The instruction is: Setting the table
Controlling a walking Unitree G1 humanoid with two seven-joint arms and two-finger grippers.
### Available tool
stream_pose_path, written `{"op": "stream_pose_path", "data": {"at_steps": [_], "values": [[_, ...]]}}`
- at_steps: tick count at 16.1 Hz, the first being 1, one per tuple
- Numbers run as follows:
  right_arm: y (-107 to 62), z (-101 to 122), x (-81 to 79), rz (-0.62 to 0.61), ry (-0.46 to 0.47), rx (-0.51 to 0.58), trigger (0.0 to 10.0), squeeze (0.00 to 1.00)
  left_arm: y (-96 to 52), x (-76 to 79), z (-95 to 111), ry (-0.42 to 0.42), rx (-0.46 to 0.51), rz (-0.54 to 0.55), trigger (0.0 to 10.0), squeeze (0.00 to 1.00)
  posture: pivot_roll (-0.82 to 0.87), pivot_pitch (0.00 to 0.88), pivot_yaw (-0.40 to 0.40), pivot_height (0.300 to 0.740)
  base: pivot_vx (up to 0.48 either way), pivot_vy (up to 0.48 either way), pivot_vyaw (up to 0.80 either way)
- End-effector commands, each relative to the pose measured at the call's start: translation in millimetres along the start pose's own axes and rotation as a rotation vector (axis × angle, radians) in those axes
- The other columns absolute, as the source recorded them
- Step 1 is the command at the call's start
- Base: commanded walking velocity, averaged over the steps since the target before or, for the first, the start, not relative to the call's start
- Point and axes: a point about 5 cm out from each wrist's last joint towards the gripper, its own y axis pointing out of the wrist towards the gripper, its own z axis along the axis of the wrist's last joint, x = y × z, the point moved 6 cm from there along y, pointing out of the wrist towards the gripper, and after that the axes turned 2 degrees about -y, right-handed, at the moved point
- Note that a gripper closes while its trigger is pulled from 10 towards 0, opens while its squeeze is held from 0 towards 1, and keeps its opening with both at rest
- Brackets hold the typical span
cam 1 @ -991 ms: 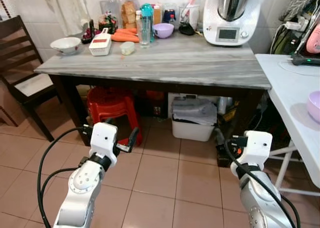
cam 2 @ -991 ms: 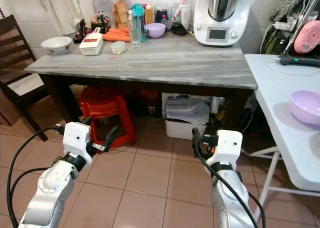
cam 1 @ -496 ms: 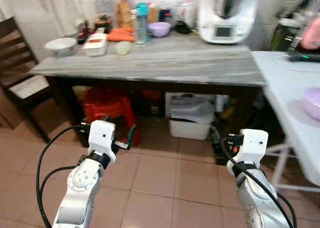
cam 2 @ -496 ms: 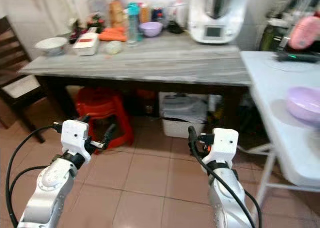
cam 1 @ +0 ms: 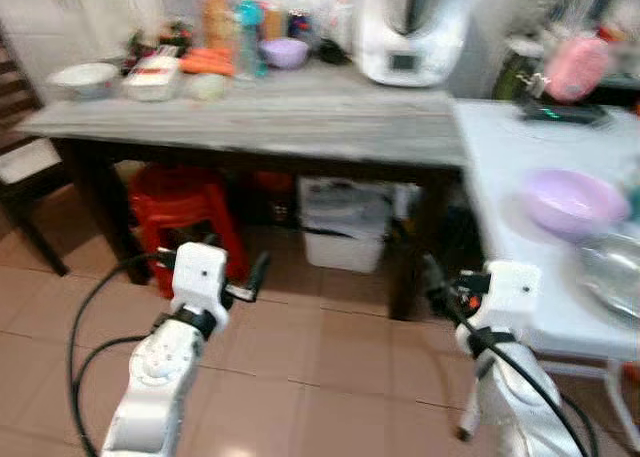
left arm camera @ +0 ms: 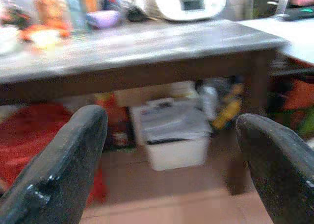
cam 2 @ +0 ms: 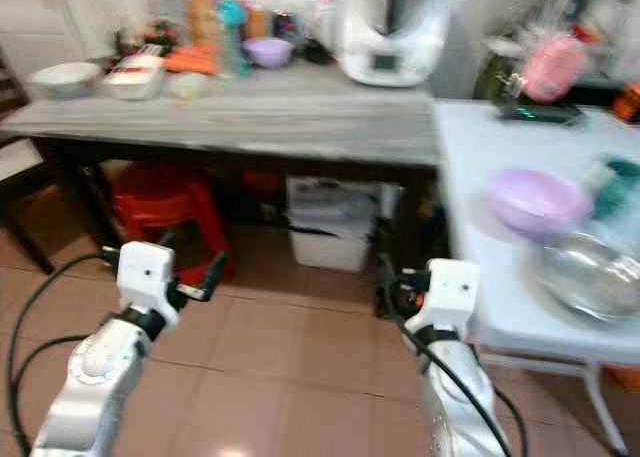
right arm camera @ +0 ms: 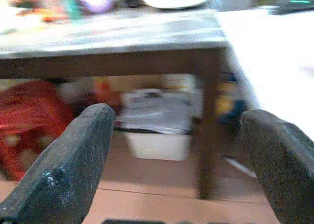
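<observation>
Left eye view, nearest first: both arms are held low over the tiled floor, carrying nothing. The left gripper (left arm camera: 167,150) has its two black fingers spread wide with only air between them, and the right gripper (right arm camera: 176,155) is parted just as wide — both face the underside of the grey table (cam 1: 300,127).

On the white table (cam 1: 500,177) at the robot's right, near its front edge, sits a shiny metal bowl (cam 2: 590,272). Just behind it, toward the middle of that table, is a lilac bowl (cam 1: 565,199). For laying places these look like the likeliest things to take. The lilac one seems to be plastic — light, stiff, unlikely to break, probably a little slick — so a pinch over the rim, one finger inside and one outside, should serve. The metal bowl would be stiffer and more slippery; the rim is again the only sensible hold.

Under the grey table stand a red stool (cam 1: 185,202) and a white bin (cam 1: 345,247).

Farther off, along the grey table's back edge, are a white kitchen machine (cam 1: 410,37), a small purple bowl (cam 1: 284,51), jars and bottles. At its far left corner rests a white bowl (cam 1: 82,75), perhaps ceramic and so breakable. A pink object (cam 1: 570,69) sits at the white table's far edge.

The views are blurred; no brand, label or writing can be read.
</observation>
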Motion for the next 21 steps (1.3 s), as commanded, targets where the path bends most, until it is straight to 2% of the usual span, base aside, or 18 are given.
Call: {"op": "stream_pose_path", "data": {"at_steps": [1, 4, 6, 7, 13, 21], "values": [[0.3, 12, 5.0, -0.028, -0.011, 0.035, 10.0, 0.0, 2.3, 2.8, 9, 0.011, 0.022, -0.017, 10.0, 0.0, -0.03, 0.0, 0.006, 0.74, 0.0, -0.48, 0.0], [-0.3, 9, 5.9, -0.028, -0.037, 0.016, 10.0, 0.0, 1.1, 3.7, 7, 0.011, 0.016, -0.021, 10.0, 0.0, -0.03, 0.0, 0.004, 0.74, 0.0, -0.48, 0.0], [-1.3, 8, 7.3, -0.044, -0.099, 0.021, 10.0, 0.0, -0.1, 2.8, 6, 0.011, 0.012, -0.015, 10.0, 0.0, -0.03, 0.0, 0.004, 0.74, 0.0, -0.48, 0.0], [-1.4, 8, 3.4, -0.018, -0.063, 0.03, 10.0, 0.0, -0.3, 2.8, 5, 0.011, 0.011, -0.013, 10.0, 0.0, -0.03, 0.0, 0.004, 0.74, 0.0, -0.48, 0.0], [-4.7, 10, -3.3, 0.03, -0.106, 0.03, 10.0, 0.0, -1.0, 4.6, 5, 0.01, 0.01, -0.013, 10.0, 0.0, -0.03, 0.0, -0.005, 0.74, 0.0, -0.448, 0.0], [-4.0, 12, -3.2, 0.038, -0.113, 0.039, 10.0, 0.0, 0.9, 7.9, 6, -0.013, 0.02, -0.021, 10.0, 0.0, -0.03, 0.0, -0.006, 0.74, 0.0, 0.0, 0.0]]}}
